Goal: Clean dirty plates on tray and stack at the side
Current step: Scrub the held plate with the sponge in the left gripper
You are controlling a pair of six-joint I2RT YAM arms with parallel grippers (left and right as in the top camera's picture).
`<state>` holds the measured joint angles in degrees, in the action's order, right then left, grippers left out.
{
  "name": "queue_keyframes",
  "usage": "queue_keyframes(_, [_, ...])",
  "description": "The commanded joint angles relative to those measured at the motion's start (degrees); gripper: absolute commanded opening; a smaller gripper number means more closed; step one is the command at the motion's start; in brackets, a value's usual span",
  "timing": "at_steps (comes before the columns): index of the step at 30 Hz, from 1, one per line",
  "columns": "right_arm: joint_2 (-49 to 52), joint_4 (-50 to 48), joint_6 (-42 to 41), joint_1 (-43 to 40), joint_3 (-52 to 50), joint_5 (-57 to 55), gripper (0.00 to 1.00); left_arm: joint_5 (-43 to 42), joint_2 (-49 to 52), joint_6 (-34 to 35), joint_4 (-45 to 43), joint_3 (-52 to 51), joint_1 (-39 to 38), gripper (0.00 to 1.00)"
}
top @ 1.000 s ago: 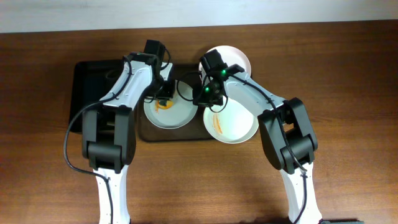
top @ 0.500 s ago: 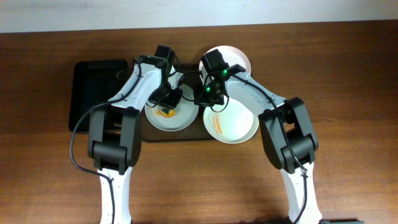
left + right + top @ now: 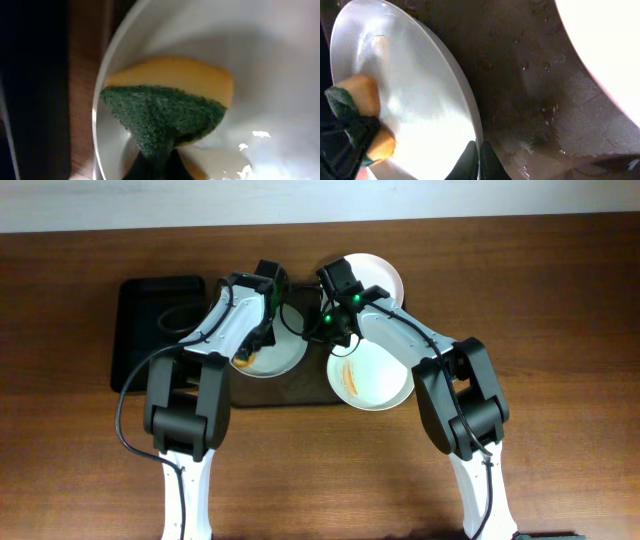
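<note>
A white plate [image 3: 283, 352] is tilted up over the dark brown tray [image 3: 290, 392]. My right gripper [image 3: 318, 332] is shut on its right rim; the right wrist view shows the fingers [image 3: 479, 161] pinching the rim of this plate [image 3: 420, 85]. My left gripper [image 3: 255, 345] is shut on a yellow and green sponge [image 3: 165, 107] pressed against the plate's face [image 3: 265, 60]; the sponge also shows in the right wrist view [image 3: 365, 117]. A second plate [image 3: 372, 380] with an orange smear lies on the tray's right. A third plate [image 3: 378, 275] lies behind it.
A smaller black tray [image 3: 150, 320] lies on the wooden table [image 3: 560, 330] to the left, partly under my left arm. The brown tray's surface [image 3: 535, 85] is wet with small crumbs. Both arms cross over the tray's middle.
My left gripper has moved left and back with the sponge across the plate. The plate has tipped up more steeply in my right gripper, which has barely moved.
</note>
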<state>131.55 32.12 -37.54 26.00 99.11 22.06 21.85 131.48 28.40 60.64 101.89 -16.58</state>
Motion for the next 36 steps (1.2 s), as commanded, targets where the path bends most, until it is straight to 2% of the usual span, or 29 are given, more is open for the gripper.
queue_keyframes(1, [0.35,0.28,-0.66,-0.57,0.15,-1.77,0.04,8.09,2.93,1.81,-3.74,-1.46,0.57,0.01])
queue_keyframes(4, [0.35,0.83,-0.61,-0.57,-0.42,-1.75,0.04,14.21,2.93,1.77,-9.33,-1.46,0.55,0.01])
queue_keyframes(7, [0.35,1.57,0.61,-0.57,-0.70,-1.75,0.04,13.92,2.93,1.09,-14.93,-1.46,0.44,0.01])
queue_keyframes(8, [0.35,1.64,0.66,-0.57,-0.70,-1.75,0.04,11.78,2.93,-5.49,-16.63,-1.44,0.44,0.01])
queue_keyframes(9, [0.35,1.70,0.66,-0.52,-0.70,-1.75,0.04,5.86,2.93,-17.29,-18.80,-1.44,0.20,0.01])
queue_keyframes(10, [0.35,1.70,0.87,-0.52,-0.70,-1.75,0.04,1.75,2.93,-23.69,-19.74,-1.44,-0.15,0.01])
queue_keyframes(12, [0.35,1.97,1.29,-0.52,-0.74,-1.77,0.04,-19.69,2.93,-38.71,-18.67,-1.44,-0.13,0.01])
queue_keyframes(13, [0.35,1.97,1.31,-0.52,-0.81,-1.75,0.04,-26.03,2.93,-39.26,-16.44,-1.44,-0.13,0.01])
queue_keyframes(18, [0.35,1.92,1.53,-0.52,-0.83,-1.75,0.04,-31.50,2.93,-40.65,-6.69,-1.44,-0.11,0.01])
queue_keyframes(20, [0.35,1.95,1.55,-0.52,-0.83,-1.73,0.04,-22.75,2.93,-27.98,-9.75,-1.44,1.05,0.01])
queue_keyframes(22, [0.35,1.97,1.55,-0.52,-0.83,-1.73,0.04,-19.76,2.93,-18.80,-14.19,-1.44,1.86,0.01])
queue_keyframes(24, [0.35,1.97,1.73,-0.52,-0.83,-1.73,0.04,-4.70,2.93,-3.54,-15.06,-1.44,1.86,0.01])
queue_keyframes(25, [0.35,2.08,2.03,-0.52,-0.83,-1.73,0.04,0.07,2.93,-0.59,-14.62,-1.44,1.84,0.01])
queue_keyframes(27, [0.35,2.14,2.14,-0.52,-0.83,-1.73,0.04,5.18,2.93,-0.68,-11.56,-1.44,1.86,0.01])
queue_keyframes(28, [0.35,2.14,2.14,-0.52,-0.83,-1.73,0.04,5.09,2.93,-2.23,-8.50,-1.44,1.86,0.01])
queue_keyframes(29, [0.35,2.14,2.16,-0.52,-0.83,-1.73,0.04,2.01,2.93,-6.91,-5.01,-1.44,1.73,0.01])
queue_keyframes(32, [0.35,2.10,2.14,-0.52,-0.83,-1.73,0.05,-16.87,2.93,-20.37,5.99,-1.40,1.68,0.01])
queue_keyframes(33, [0.35,2.14,2.14,-0.52,-0.83,-1.70,0.04,-29.59,2.93,-29.31,6.12,-1.40,1.68,0.01])
queue_keyframes(34, [0.35,2.14,2.14,-0.52,-0.83,-1.70,0.04,-37.00,2.93,-32.94,5.01,-1.40,1.73,0.01])
queue_keyframes(36, [0.35,2.19,2.14,-0.52,-0.83,-1.70,0.04,-37.77,2.93,-34.58,4.37,-1.40,1.75,0.01])
